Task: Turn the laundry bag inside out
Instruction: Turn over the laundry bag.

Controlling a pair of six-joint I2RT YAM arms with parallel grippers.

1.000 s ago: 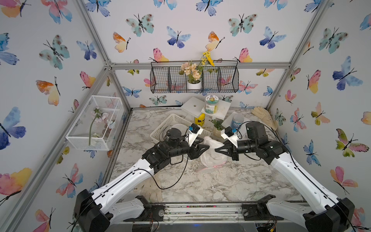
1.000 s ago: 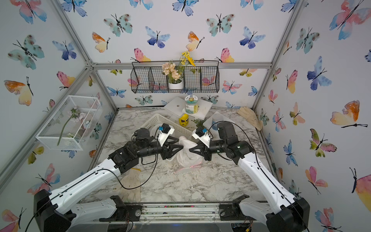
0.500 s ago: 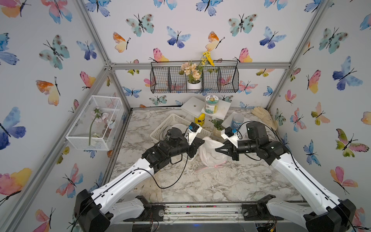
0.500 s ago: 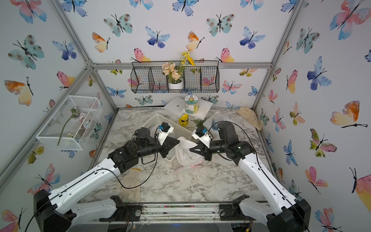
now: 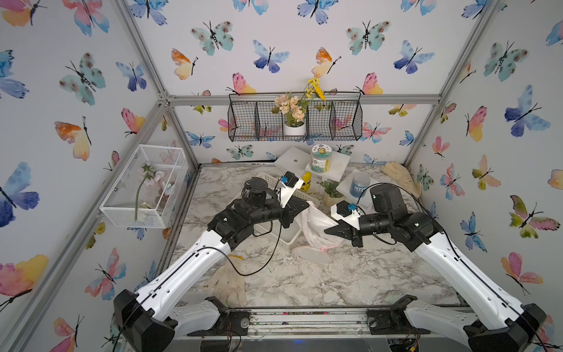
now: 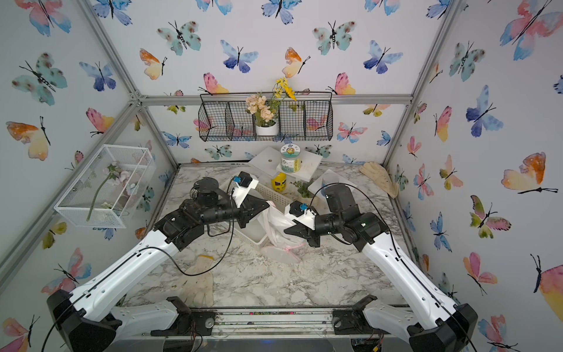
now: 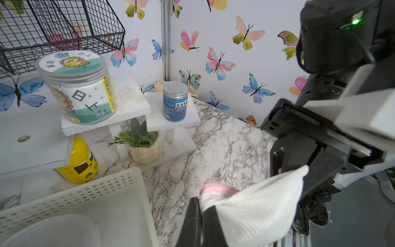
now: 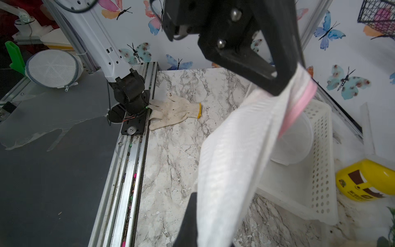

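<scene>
crumpled white mesh laundry bag (image 5: 316, 224) (image 6: 275, 222) (image 7: 252, 205) (image 8: 230, 149) w/ pink trim, mid-scene, lifted, pinched at upper left & right, fabric sagging btwn, lower end hanging above marble tabletop (image 5: 335, 283) on near side

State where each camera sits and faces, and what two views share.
Top views: high over the front edge, looking down and backward at the marble table; left arm, right arm show, left gripper and right gripper pinching the laundry bag.
Left wrist: on the left arm, facing the back right corner, sunflower jar; own gripper, right arm show.
Right wrist: on the right arm, facing front left, work glove; own gripper, left arm show.
Shared: both wrist views show the laundry bag, white basket, yellow canister.
</scene>
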